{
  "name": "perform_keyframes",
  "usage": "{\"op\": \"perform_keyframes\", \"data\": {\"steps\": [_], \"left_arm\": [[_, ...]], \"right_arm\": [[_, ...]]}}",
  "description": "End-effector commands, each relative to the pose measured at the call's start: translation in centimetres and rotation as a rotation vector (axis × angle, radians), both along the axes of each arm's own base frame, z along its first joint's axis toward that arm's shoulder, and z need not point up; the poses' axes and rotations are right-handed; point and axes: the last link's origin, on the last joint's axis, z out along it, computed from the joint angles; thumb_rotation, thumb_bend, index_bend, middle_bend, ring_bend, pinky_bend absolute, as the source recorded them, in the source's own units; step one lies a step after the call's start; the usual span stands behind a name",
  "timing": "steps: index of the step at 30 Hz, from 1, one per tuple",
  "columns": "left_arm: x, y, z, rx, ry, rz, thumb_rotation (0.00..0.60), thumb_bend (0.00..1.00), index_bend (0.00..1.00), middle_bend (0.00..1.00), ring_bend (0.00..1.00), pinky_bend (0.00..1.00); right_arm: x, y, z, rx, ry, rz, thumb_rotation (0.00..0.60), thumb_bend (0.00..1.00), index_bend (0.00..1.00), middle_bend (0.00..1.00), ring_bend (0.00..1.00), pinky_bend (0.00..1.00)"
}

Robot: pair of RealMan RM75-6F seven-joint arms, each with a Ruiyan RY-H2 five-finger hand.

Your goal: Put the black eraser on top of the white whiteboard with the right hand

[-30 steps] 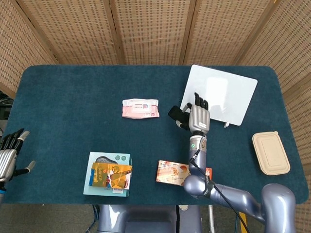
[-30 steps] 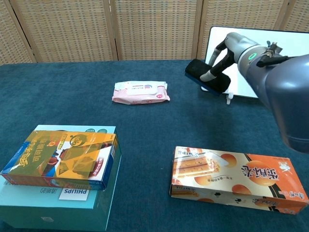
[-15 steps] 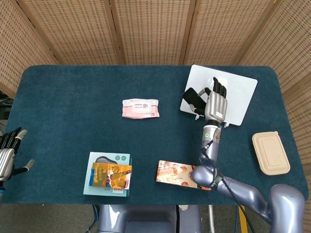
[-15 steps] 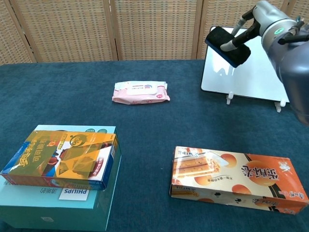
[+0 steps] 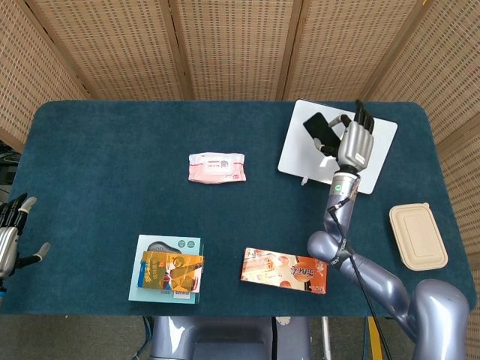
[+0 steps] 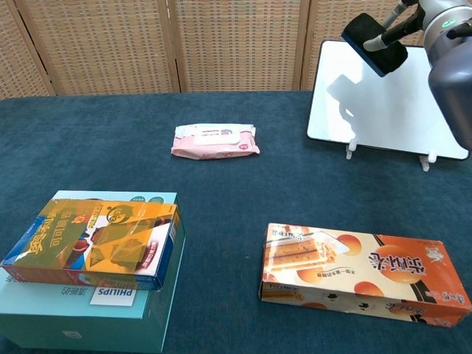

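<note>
My right hand (image 5: 355,142) grips the black eraser (image 5: 319,129) and holds it in the air over the left part of the white whiteboard (image 5: 377,161). In the chest view the eraser (image 6: 372,43) hangs above the whiteboard (image 6: 383,107), throwing a shadow on its face, with the right hand (image 6: 435,13) at the top right corner. The whiteboard lies at the table's far right on small white feet. My left hand (image 5: 9,238) shows at the left edge of the head view, raised above the table's left edge, fingers apart and holding nothing.
A pink wipes pack (image 5: 217,167) lies mid-table. An orange snack box (image 5: 283,271) sits near the front edge. A colourful box on a teal box (image 5: 171,270) stands front left. A beige lidded container (image 5: 418,235) rests at the right edge.
My right hand has carried the eraser up and to the right, from beside the whiteboard's left edge to above its surface. The left hand has stayed in place.
</note>
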Motion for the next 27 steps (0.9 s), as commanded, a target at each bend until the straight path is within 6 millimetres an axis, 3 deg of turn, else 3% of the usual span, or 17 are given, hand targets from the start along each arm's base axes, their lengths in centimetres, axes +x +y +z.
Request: {"op": "perform_keyframes", "data": {"steps": [1, 20, 27], "left_arm": [[0.1, 0.0, 0.1, 0.004, 0.001, -0.001, 0.6, 0.3, 0.0, 0.0, 0.0, 0.0], [0.3, 0.0, -0.2, 0.0, 0.011, -0.002, 0.6, 0.29, 0.0, 0.0, 0.0, 0.0], [0.4, 0.0, -0.4, -0.001, 0.014, -0.006, 0.6, 0.29, 0.0, 0.0, 0.0, 0.0]], "right_arm": [[-0.1, -0.4, -0.1, -0.004, -0.01, 0.003, 0.6, 0.23, 0.53, 0.06, 0.0, 0.0], [-5.1, -1.5, -1.7, -0.007, -0.033, -0.092, 0.6, 0.23, 0.53, 0.06, 0.0, 0.0], [-6.1, -1.5, -2.0, -0.004, -0.037, -0.109, 0.6, 0.23, 0.53, 0.06, 0.0, 0.0]]}}
